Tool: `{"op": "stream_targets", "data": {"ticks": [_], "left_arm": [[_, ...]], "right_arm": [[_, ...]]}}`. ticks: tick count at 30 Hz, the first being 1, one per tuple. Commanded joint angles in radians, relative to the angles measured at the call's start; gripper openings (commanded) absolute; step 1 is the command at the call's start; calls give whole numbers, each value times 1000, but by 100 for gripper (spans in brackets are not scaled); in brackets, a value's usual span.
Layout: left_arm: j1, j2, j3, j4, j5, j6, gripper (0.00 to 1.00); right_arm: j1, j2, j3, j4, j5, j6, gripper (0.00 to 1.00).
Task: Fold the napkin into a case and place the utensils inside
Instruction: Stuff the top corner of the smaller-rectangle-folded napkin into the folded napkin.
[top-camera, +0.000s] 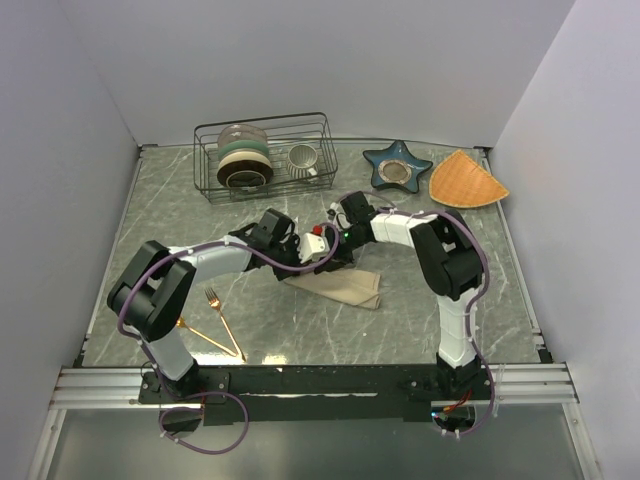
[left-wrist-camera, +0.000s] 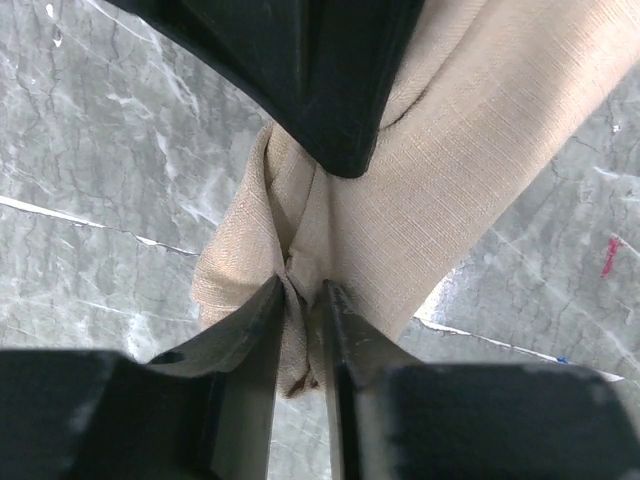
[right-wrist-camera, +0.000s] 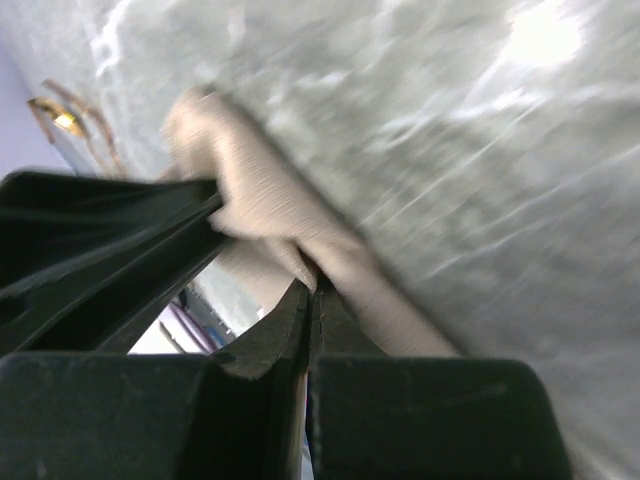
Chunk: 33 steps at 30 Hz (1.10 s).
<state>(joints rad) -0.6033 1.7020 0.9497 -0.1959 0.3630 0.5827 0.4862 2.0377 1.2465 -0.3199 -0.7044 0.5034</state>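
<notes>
Marbled grey tabletop (top-camera: 300, 335) holds the napkin (top-camera: 345, 285) bunched at its centre, left gripper (left-wrist-camera: 300, 290) and right gripper (right-wrist-camera: 310, 285) both pinching its folds, so folding looks midway and next needs an even lay-down.

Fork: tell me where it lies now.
Top view: the fork lies on the table at near-left, beside the left arm, its handle tip meeting the spoon.
</notes>
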Motion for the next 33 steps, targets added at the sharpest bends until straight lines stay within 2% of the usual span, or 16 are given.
{"op": "stream_targets", "data": {"ticks": [1,4,9,15,22,28,33], "left_arm": [[28,-37,12,-30,39,-27,33],[57,-112,-3,18,39,-73,42],[54,-140,11,61,-31,-95,45],[7,-137,-23,110,-117,-44,53],[-110,-136,-89,188,-269,-8,52],[-148,-84,-88,272,-393,17,52],[-165,-25,-75,270,-450,46,50]], "right_arm": [[-32,65,44,-8,82,-29,0],[-32,76,38,-18,91,-37,0],[-32,85,34,-19,98,-34,0],[-32,95,31,-18,100,-31,0],[-32,111,33,-18,89,-28,0],[-32,119,37,-21,86,-32,0],[-31,121,37,-18,82,-32,0]]}}
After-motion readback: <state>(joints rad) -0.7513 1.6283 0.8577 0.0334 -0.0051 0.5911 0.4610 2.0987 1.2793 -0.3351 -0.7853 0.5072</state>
